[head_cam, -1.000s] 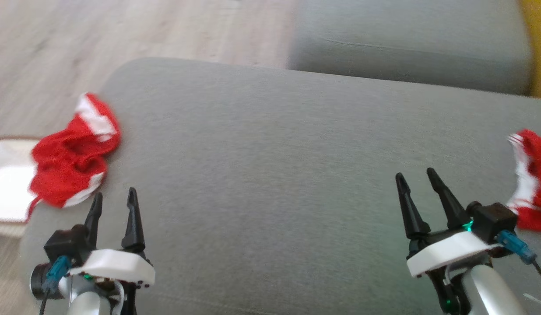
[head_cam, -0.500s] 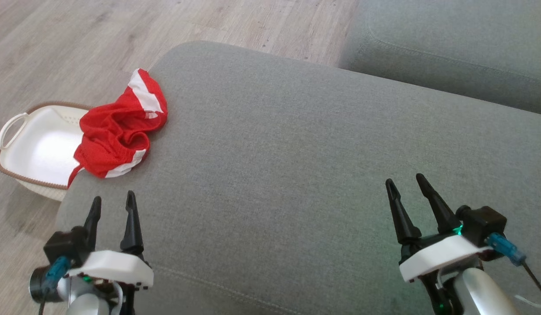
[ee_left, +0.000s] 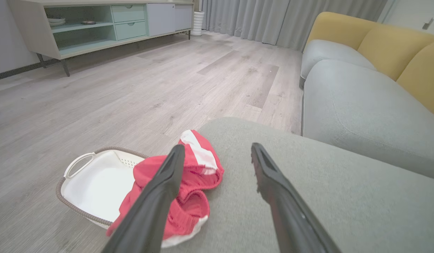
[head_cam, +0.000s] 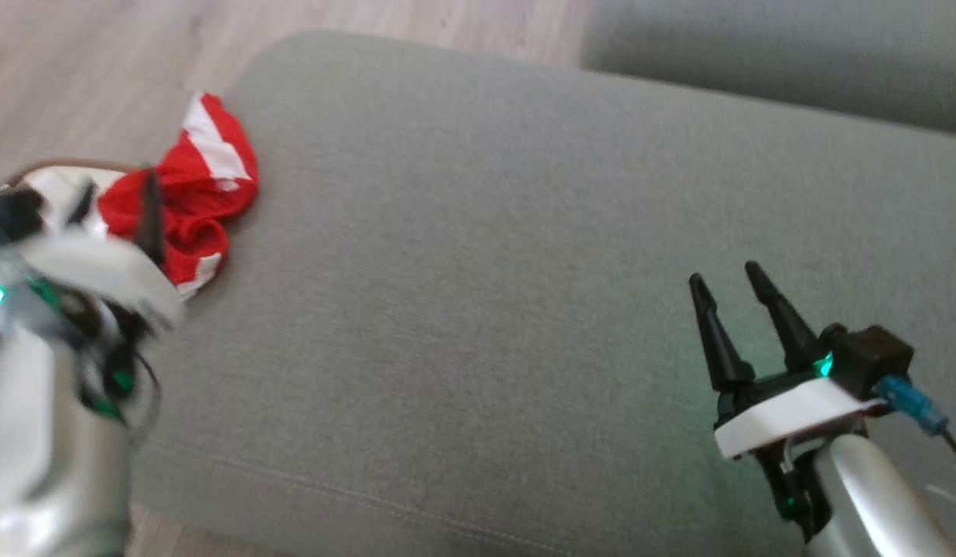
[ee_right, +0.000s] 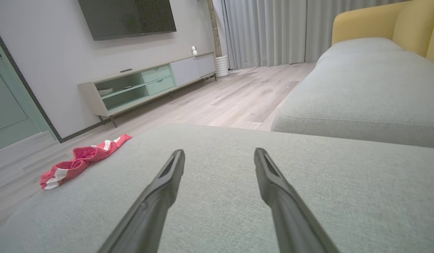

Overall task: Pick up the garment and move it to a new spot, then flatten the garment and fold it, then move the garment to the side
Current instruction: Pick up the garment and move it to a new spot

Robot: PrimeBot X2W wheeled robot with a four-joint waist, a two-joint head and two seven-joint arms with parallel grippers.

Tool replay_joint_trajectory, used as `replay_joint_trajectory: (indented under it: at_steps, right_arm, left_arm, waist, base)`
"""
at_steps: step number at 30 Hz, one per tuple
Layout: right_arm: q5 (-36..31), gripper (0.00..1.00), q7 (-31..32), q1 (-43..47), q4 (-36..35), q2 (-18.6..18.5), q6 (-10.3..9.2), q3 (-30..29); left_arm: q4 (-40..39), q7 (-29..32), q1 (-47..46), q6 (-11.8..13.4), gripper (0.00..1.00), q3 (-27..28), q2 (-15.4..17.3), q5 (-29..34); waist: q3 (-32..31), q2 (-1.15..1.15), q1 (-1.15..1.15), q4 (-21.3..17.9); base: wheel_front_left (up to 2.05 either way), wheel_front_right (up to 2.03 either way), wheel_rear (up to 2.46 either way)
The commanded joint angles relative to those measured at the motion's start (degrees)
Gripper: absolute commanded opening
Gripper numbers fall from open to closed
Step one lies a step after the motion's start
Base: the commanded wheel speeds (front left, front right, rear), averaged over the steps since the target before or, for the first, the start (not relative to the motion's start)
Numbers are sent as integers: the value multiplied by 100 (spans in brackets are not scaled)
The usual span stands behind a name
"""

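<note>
Grey sofa, pale wood floor, wall television, grey curtains

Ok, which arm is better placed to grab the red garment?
Left, probably. The left gripper is open, pointing at the red garment at the left edge of the cushion; the right gripper hangs open far across it.

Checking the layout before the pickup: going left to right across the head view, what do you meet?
left gripper → red garment → bare grey cushion → right gripper
</note>
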Motion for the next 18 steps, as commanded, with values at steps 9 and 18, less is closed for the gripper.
replay_joint_trajectory:
  at_steps: [9,18]
  right_arm:
    - [-14,100,76,-609,-437,-258,-4,116]
    - [6,100,34,-974,-574,-375,-4,219]
  left_arm:
    - [1400,891,-1999,210,100,794,966,-414]
    - [3194,887,-2510,717,100,1250,1497,-536]
  waist:
    - [1164,0,0,-765]
    - [1858,0,0,-1288]
  base:
    - [0,0,0]
    - [0,0,0]
